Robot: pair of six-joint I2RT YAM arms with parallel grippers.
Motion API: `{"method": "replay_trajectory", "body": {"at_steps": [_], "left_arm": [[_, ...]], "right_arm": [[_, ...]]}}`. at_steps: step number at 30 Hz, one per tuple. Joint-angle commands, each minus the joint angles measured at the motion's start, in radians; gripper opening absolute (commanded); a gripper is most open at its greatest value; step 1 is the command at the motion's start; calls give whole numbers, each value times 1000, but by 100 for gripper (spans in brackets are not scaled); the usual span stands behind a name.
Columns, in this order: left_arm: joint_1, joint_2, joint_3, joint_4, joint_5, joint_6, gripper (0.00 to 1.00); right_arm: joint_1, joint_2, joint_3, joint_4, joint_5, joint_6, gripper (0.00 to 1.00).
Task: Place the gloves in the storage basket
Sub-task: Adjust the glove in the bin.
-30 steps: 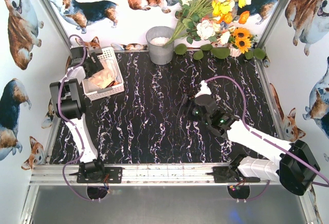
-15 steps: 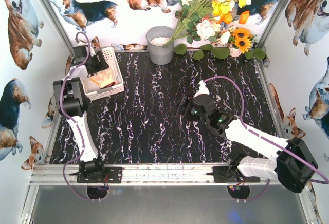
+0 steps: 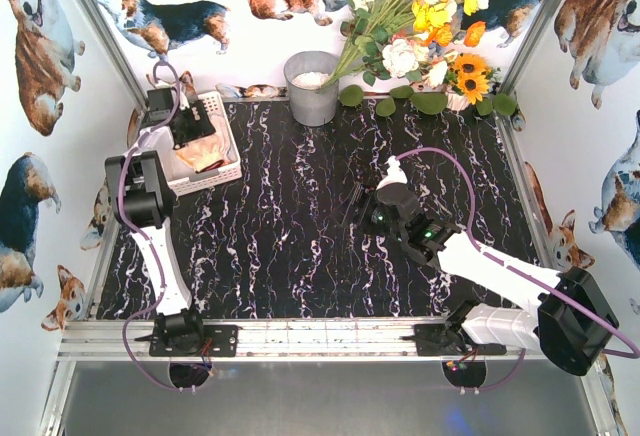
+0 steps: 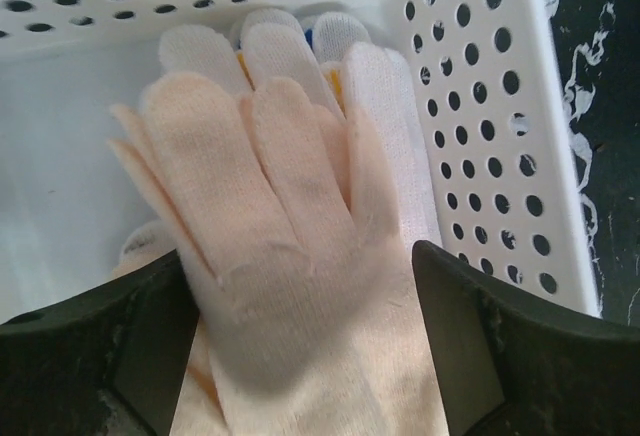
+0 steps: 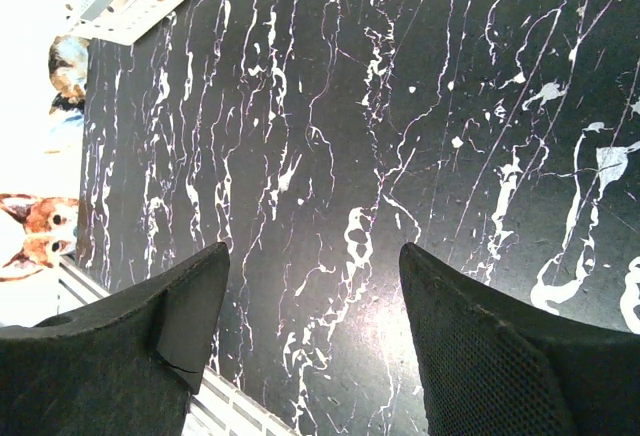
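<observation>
- My left gripper (image 4: 298, 286) hangs inside the storage basket (image 4: 500, 116), upper left of the top view; jaws wide, gripping nothing.
- The gloves (image 4: 270, 186) lie stacked in it, between my fingers.
- My right gripper (image 5: 312, 276): wide, empty, over the table (image 5: 420, 106).
- Step looks like drop-off. Next: lift straight up, don't snag the knit.

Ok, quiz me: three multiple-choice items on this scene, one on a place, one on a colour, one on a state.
1. On the table, the storage basket stands at the
A. near right corner
B. far left corner
C. centre

2. The bucket is
A. red
B. green
C. grey

3. The right pincer is
A. open, holding nothing
B. shut on a glove
C. shut on the bucket

Key: 1 B, the top view shows it at the far left edge; 2 C, its wall is plain grey; 3 A, the wrist view shows only bare table between its spread fingers.
</observation>
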Motion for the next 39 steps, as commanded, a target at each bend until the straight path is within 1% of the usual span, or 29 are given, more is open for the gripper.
{"method": "replay_trajectory", "body": {"at_steps": [1, 4, 6, 7, 11, 14, 15, 17, 20, 28, 35, 39], "left_arm": [[-11, -123, -20, 41, -121, -5, 78], [-12, -157, -14, 10, -204, 11, 79], [-14, -167, -5, -11, -230, 21, 78], [-15, -167, 4, -23, -234, 25, 75], [-24, -139, 56, -83, -235, 18, 55], [-31, -108, 88, -122, -234, -2, 48], [-32, -65, 131, -160, -207, -17, 43], [-36, -42, 153, -177, -201, -20, 41], [-39, -25, 156, -181, -200, -21, 39], [-39, 0, 161, -183, -200, -22, 38], [-43, 43, 161, -143, -82, 26, 36], [-50, 71, 172, -143, -41, 50, 36]], "right_arm": [[-4, -17, 15, 56, -3, 0, 71], [-4, -20, 10, 62, -3, 1, 71], [-4, -18, 7, 64, -4, 2, 71], [-4, -17, 6, 67, -4, 4, 71], [-4, -20, 1, 72, -4, 8, 71], [-4, -23, -1, 70, -1, 8, 71], [-4, -23, -2, 65, 2, 7, 71], [-4, -23, -4, 61, 6, 5, 71], [-4, -50, -4, 55, 10, 4, 71], [-4, -45, -4, 61, 7, 8, 71], [-4, -37, -1, 63, 2, 10, 71], [-4, -35, 0, 64, 2, 12, 71]]}}
